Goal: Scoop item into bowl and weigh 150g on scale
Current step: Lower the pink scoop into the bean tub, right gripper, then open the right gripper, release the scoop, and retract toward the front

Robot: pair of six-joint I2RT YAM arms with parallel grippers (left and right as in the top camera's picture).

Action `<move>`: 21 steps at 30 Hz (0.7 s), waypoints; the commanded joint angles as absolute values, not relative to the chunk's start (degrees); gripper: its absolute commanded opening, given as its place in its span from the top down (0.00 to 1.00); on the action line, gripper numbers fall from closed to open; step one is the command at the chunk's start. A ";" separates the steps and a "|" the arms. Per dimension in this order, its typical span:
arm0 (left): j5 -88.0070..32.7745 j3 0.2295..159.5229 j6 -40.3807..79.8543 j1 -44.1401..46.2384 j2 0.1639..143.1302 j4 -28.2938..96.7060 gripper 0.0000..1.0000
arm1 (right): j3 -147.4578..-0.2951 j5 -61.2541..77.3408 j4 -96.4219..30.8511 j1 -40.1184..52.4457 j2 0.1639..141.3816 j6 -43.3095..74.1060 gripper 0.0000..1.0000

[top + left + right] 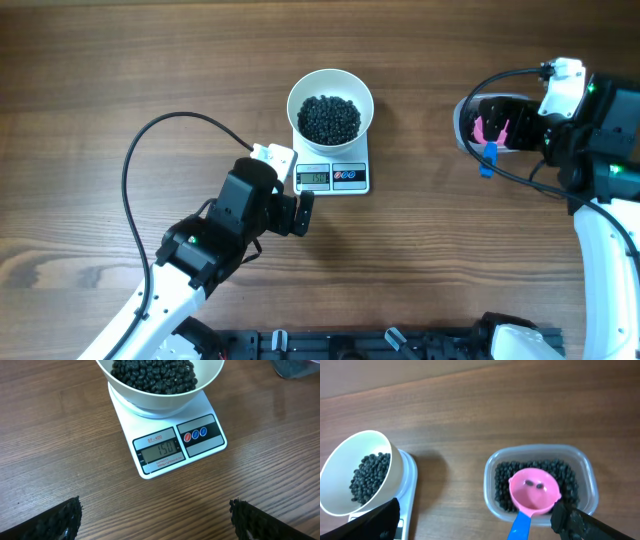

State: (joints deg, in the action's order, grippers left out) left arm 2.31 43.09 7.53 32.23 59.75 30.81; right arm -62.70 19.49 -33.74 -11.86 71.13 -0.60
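Left wrist: scale [155, 422], upper centre, reads about 150 under the bowl [210, 372] of beans [152, 372]. Left tool [155, 510] and right tool [475, 510] gape wide, empty. Weighing looks done; next move, just verify, no more scooping.

One worktop [90, 90] carries everything. At its far middle there is one white bowl [302, 92] and one white scale [362, 178] with one grey display [161, 450]. At the far right there is one clear plastic tub [540, 450] and one pink scoop [534, 491] with one blue handle. The black beans [330, 118] form two heaps, one in the bowl and one in the tub, each with too many to count. Two single beans lie in the scoop's cup. There are two robot arms, the left arm [200, 250] near and the right arm [600, 200] at the right edge. Each has one end effector, the left end effector [157, 520] and the right end effector [480, 522], and each of these shows two fingers.
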 commanded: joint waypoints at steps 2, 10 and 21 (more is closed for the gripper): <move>3.05 42.96 6.42 31.99 59.81 30.70 0.00 | -58.96 19.35 -29.69 -9.54 64.45 -8.19 0.00; 3.05 42.96 6.42 31.99 59.81 30.70 0.00 | -47.22 11.11 -24.29 -1.41 48.84 -9.02 0.00; 3.05 42.96 6.42 31.97 59.81 30.70 0.00 | -31.51 11.14 -11.16 -0.71 35.90 -9.06 0.00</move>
State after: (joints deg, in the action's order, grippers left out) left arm 2.31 43.09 7.53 32.23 59.75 30.79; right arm -35.92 12.29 -14.20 -1.19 40.91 -8.32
